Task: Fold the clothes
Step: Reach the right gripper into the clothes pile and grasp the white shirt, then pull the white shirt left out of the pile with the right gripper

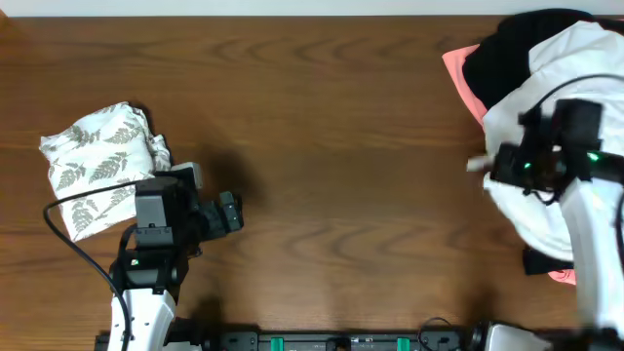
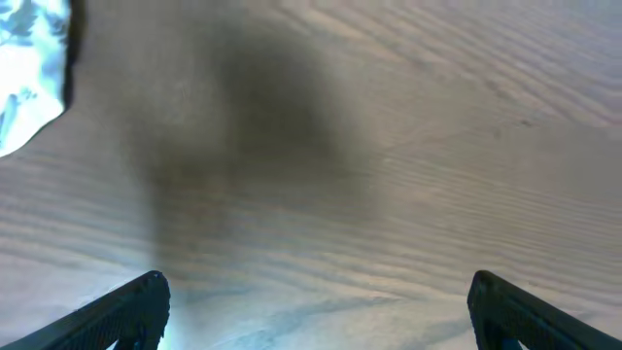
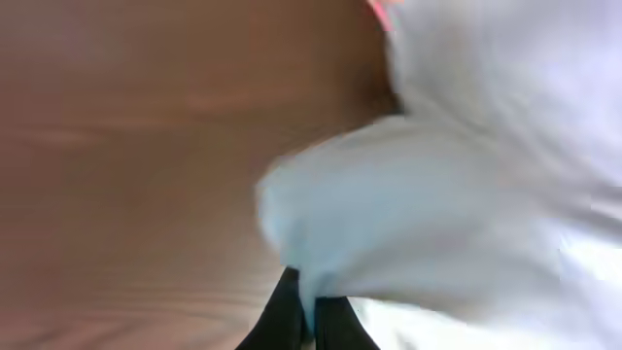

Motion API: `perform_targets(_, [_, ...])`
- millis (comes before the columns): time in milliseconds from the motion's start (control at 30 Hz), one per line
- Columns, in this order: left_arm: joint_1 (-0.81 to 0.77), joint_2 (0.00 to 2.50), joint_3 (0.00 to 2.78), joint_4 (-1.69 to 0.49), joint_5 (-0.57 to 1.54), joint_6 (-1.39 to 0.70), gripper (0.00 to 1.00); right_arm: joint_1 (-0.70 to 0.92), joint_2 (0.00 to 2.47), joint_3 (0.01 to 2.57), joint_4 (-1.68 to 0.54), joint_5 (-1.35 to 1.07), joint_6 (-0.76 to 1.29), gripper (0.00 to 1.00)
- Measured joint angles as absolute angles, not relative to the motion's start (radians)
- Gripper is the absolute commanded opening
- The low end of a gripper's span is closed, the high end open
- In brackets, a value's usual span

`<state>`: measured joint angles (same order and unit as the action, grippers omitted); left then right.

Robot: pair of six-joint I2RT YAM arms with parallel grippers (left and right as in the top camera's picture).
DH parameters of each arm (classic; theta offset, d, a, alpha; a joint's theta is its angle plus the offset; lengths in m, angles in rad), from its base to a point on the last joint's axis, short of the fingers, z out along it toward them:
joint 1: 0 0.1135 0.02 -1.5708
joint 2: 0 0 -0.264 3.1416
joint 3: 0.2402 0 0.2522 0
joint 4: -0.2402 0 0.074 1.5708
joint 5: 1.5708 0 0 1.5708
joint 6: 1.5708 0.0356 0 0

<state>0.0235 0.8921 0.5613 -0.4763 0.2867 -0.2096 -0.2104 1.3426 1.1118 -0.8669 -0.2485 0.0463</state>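
No text, label, brand, number or sign is showing legibly in any view. The leaf-print garment (image 1: 97,166) is carrying only a pattern of leaves, with no letters on it. The white T-shirt (image 1: 575,54) is showing plain cloth, with no print that can be read.

Table (image 1: 322,127): brown wood, wavy grain running left to right, filling nearly the whole overhead view.
Shadow (image 2: 262,107): soft dark patch on the wood, in the left wrist view.
Strip (image 1: 244,6): pale band beyond the table's far edge.
Rail (image 1: 336,342): black, with green tabs, at the near edge.
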Motion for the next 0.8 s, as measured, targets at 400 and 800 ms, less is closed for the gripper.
perform_targets(400, [-0.07, 0.892, 0.561, -0.391, 0.316, -0.21, 0.98, 0.184, 1.215, 1.155, -0.708, -0.471, 0.014, 0.01])
perform_targets(800, [-0.074, 0.892, 0.561, -0.391, 0.316, -0.21, 0.98, 0.458, 1.355, 1.156, -0.474, -0.362, 0.11, 0.01])
